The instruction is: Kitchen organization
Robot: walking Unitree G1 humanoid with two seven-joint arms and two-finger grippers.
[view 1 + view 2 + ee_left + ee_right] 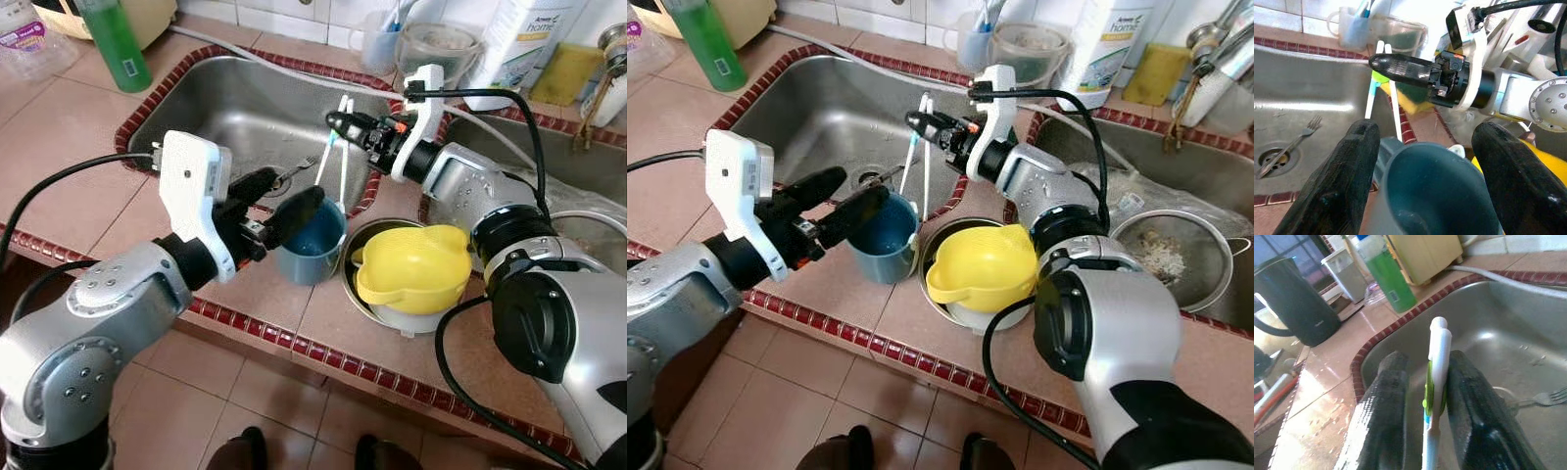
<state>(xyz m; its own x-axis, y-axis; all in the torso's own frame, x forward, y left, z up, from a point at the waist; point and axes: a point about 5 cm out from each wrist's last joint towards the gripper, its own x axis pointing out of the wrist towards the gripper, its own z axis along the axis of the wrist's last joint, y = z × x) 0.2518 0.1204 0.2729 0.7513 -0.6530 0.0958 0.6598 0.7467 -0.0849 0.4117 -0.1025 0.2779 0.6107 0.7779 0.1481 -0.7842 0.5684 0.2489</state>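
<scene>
Our right gripper pinches two white toothbrushes near the top ends of their handles, shafts hanging down towards the blue cup just below. Our left gripper is spread wide, its fingers above and to the left of the cup's rim, not holding it. We judge the brushes nearly stowed but not released. Beyond the right gripper a fork lies in the sink; beside the cup sits a yellow bowl, both unsorted.
</scene>
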